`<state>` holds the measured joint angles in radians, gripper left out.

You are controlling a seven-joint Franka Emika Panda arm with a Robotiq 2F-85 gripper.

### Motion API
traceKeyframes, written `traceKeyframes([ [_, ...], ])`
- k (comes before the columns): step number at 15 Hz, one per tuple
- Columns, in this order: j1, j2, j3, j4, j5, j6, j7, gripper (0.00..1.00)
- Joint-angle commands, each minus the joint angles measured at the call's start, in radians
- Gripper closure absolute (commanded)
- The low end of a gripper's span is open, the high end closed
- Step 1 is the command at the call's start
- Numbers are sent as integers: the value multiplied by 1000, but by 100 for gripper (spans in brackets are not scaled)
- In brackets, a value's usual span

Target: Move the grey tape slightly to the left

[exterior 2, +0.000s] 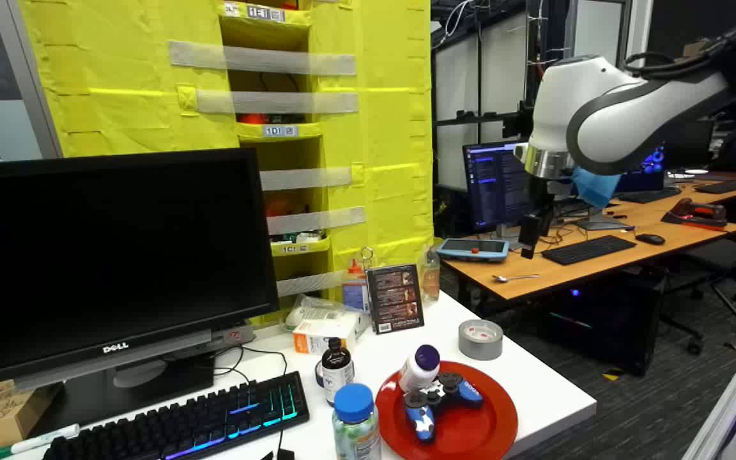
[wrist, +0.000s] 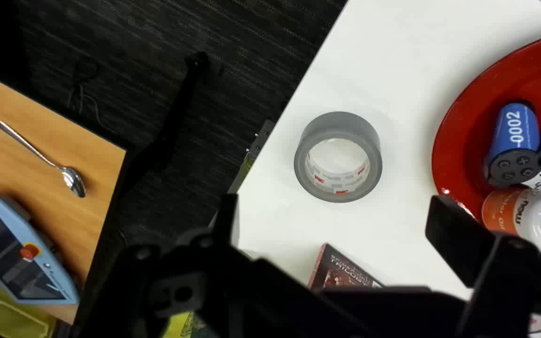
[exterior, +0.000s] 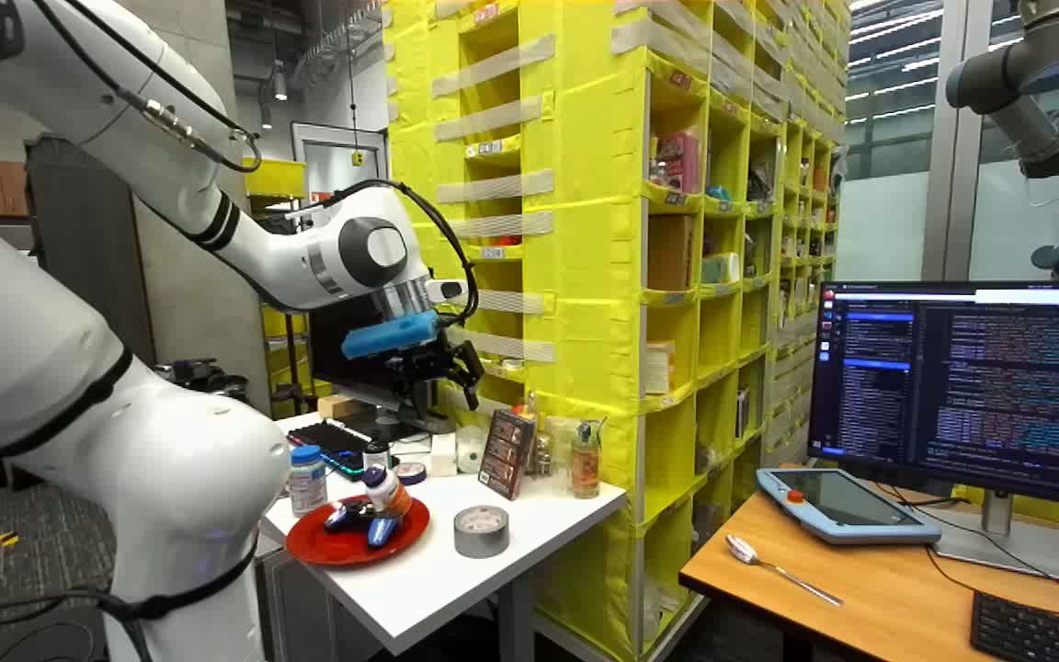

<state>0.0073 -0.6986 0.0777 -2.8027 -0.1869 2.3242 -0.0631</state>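
Observation:
The grey tape (exterior: 482, 544) is a low ring lying flat on the white table near its edge, in both exterior views (exterior 2: 480, 349). In the wrist view the tape (wrist: 338, 124) lies beyond the fingertips, with white table through its hole and red print on its pale inner wall. My gripper (exterior: 444, 391) is high above the table, apart from the tape. It also shows in an exterior view (exterior 2: 529, 243). In the wrist view the gripper (wrist: 334, 220) has its fingers wide apart with nothing between them.
A red plate (exterior 2: 496, 428) beside the tape holds a game controller (exterior 2: 420, 415) and a white bottle (exterior 2: 414, 374). A dark case (exterior: 506, 455) stands upright near the tape, with a spray bottle (exterior: 586, 464) close by. Yellow shelving (exterior: 585, 322) rises behind.

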Motion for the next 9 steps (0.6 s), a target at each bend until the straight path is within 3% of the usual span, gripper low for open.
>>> traceKeyframes([
  [1,6,1,-6,-6,-5,-6,4,0],
  [9,7,11,-7,-16,-5,-8,4,0],
])
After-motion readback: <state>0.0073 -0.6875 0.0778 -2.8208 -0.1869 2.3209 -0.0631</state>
